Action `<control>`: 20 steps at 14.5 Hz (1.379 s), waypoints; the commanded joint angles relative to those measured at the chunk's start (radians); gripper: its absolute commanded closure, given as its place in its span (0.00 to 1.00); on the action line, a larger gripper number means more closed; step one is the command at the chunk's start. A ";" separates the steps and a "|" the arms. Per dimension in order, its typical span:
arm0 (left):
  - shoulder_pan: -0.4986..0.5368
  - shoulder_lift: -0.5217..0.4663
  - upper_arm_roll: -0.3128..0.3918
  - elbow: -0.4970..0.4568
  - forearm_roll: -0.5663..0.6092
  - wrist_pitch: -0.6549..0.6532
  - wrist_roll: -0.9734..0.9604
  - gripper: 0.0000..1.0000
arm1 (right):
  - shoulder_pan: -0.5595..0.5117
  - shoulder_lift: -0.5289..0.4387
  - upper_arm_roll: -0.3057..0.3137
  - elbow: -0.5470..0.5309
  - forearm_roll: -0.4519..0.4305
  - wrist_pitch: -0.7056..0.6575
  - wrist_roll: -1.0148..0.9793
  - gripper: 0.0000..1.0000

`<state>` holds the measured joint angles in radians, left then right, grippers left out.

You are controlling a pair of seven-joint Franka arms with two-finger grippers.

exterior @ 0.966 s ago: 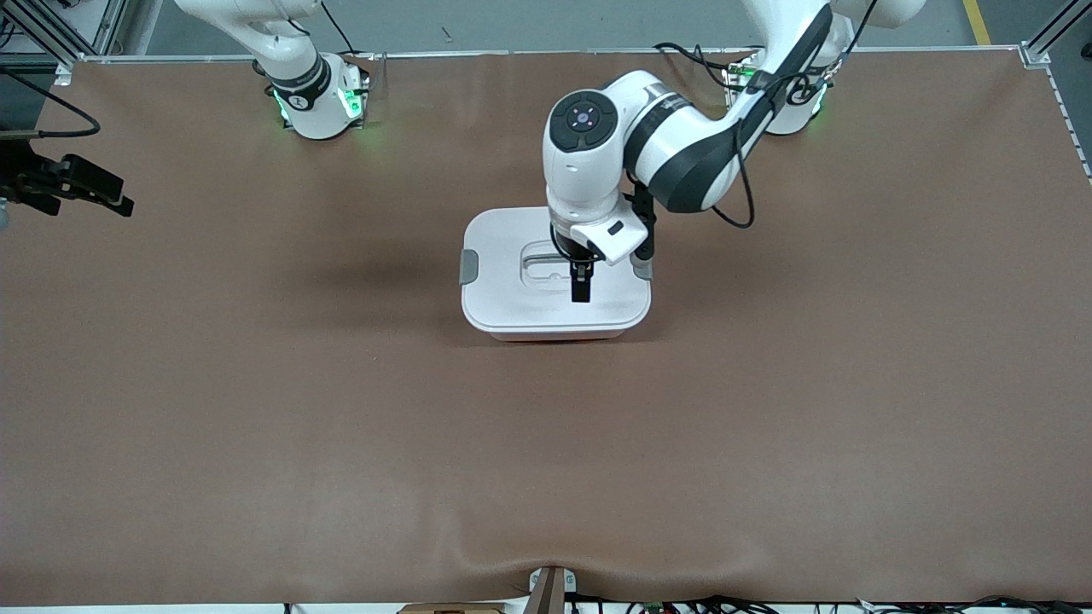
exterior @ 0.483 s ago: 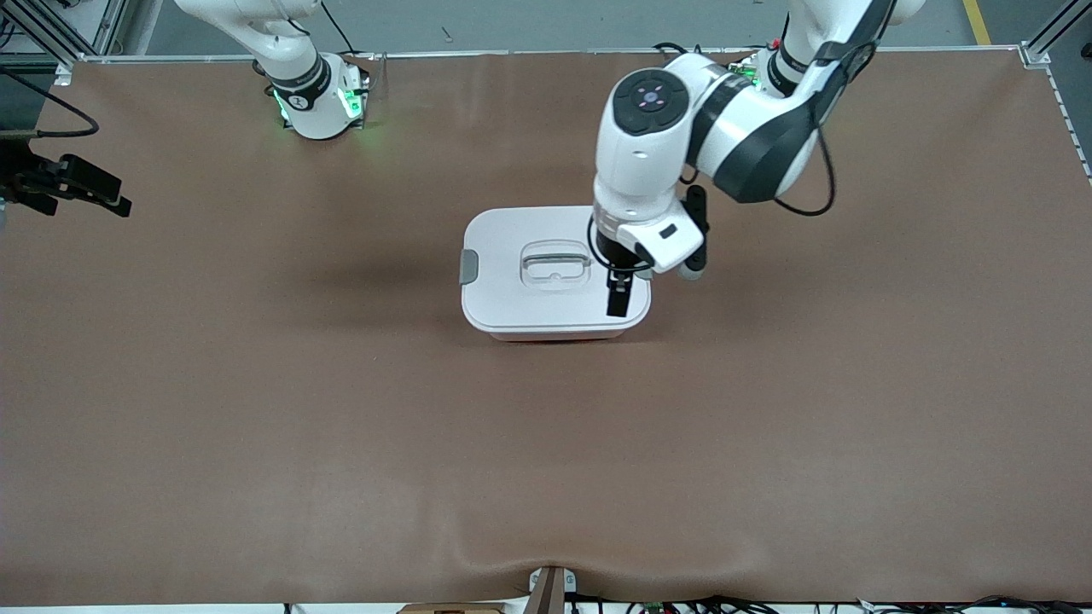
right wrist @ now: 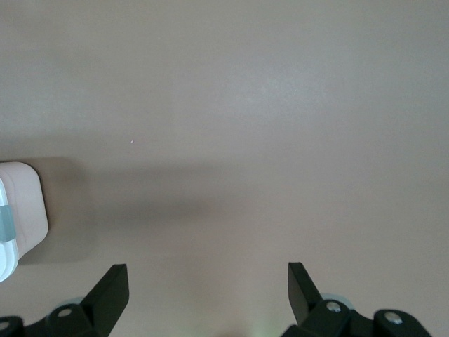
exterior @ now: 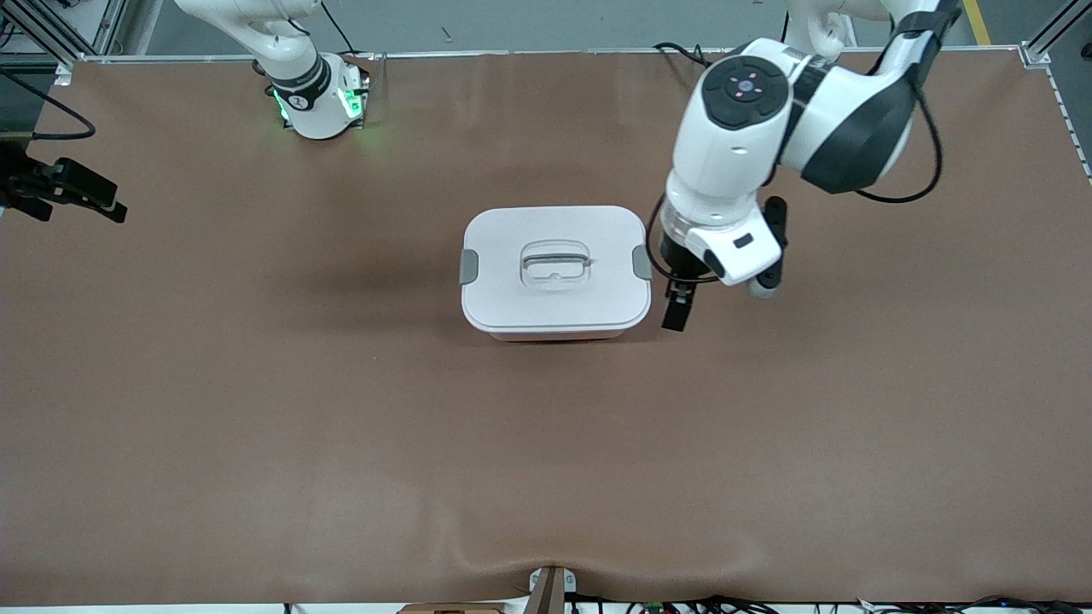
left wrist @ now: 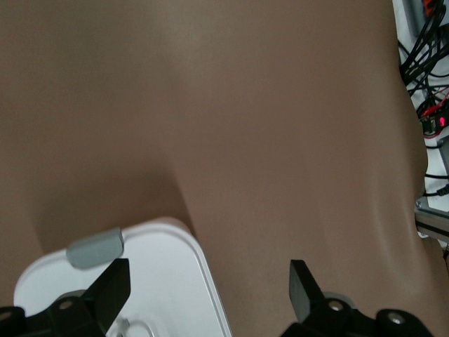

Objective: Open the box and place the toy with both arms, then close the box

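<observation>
Left tool [exterior: 678, 309]: black two-finger, fingers [left wrist: 303, 288] spread apart, nothing between them, hanging over bare brown desk [exterior: 256, 426] just beside the box at the left arm's end of it. In the left wrist view one grey side clip [left wrist: 95, 247] sits just in front of the tool.

Right tool [exterior: 81, 194]: black, at the desk edge toward the right arm's end, well apart from the box, waiting. Fingers [right wrist: 111, 284] apart, empty, over bare desk; box corner only just in its wrist view.

Box [exterior: 554, 271]: rounded-rectangular translucent pink plastic tub, white lid on and flat, mid-desk. Both grey clips look folded against the sides, so lid probably latched. Recessed grey-rimmed top handle [exterior: 555, 262] centred on the lid.

Contents: can't tell, lid covers everything. Pink plush toy not visible anywhere on the desk; possibly inside.

Handling, judged: box is rigid, light, smooth plastic, likely slippery on flat faces, could slide on the desk if pushed from one side. Best holds are the top handle for lifting the lid and the clip tabs for unlatching. Not fragile.
</observation>
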<state>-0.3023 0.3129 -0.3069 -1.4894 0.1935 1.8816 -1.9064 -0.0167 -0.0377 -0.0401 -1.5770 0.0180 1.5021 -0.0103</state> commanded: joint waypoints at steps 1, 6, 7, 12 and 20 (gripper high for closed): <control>0.043 -0.015 -0.006 0.044 -0.019 -0.079 0.160 0.00 | 0.004 0.009 -0.001 0.020 -0.012 -0.006 0.015 0.00; 0.152 -0.044 -0.009 0.057 -0.043 -0.091 0.404 0.00 | 0.004 0.009 -0.001 0.020 -0.012 -0.003 0.016 0.00; 0.169 -0.052 -0.009 0.057 -0.048 -0.091 0.446 0.00 | 0.004 0.010 -0.001 0.020 -0.012 -0.003 0.016 0.00; 0.236 -0.069 -0.009 0.058 -0.052 -0.105 0.642 0.00 | 0.004 0.010 -0.001 0.020 -0.012 -0.002 0.016 0.00; 0.351 -0.071 -0.005 0.058 -0.107 -0.104 1.023 0.00 | 0.003 0.010 0.000 0.018 -0.010 -0.003 0.015 0.00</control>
<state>0.0147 0.2588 -0.3064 -1.4311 0.1249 1.7968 -0.9613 -0.0167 -0.0372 -0.0401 -1.5770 0.0180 1.5029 -0.0100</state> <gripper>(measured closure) 0.000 0.000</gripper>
